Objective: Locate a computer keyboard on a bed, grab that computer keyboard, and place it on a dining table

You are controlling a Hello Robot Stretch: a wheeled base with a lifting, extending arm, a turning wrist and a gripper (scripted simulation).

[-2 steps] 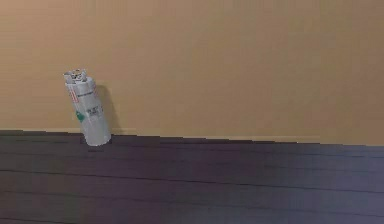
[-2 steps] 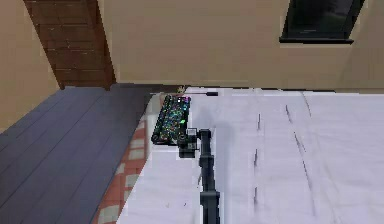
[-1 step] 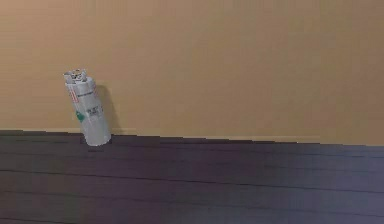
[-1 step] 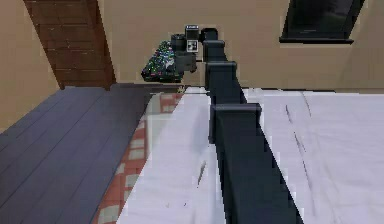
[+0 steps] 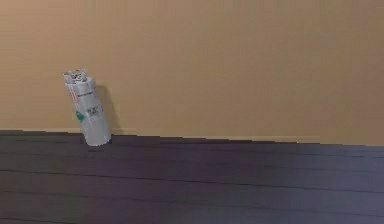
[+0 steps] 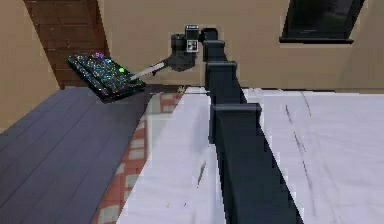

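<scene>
Our arm [image 6: 245, 150] is reaching across the bed [image 6: 330, 140], pincer [image 6: 143, 73] holding the computer keyboard [image 6: 105, 77] aloft; dining table placement is awaiting us.

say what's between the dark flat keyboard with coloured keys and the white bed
Arm side view: the gripper, its thin fingers spanning the gap over dark plank floor.

The dark keyboard [image 6: 106, 76] (coloured keys) hangs tilted, off the bed [image 6: 330, 140].

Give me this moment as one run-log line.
pincer: holds computer keyboard | position: in air beside bed, over dark floor | ahead: canister by wall
</scene>
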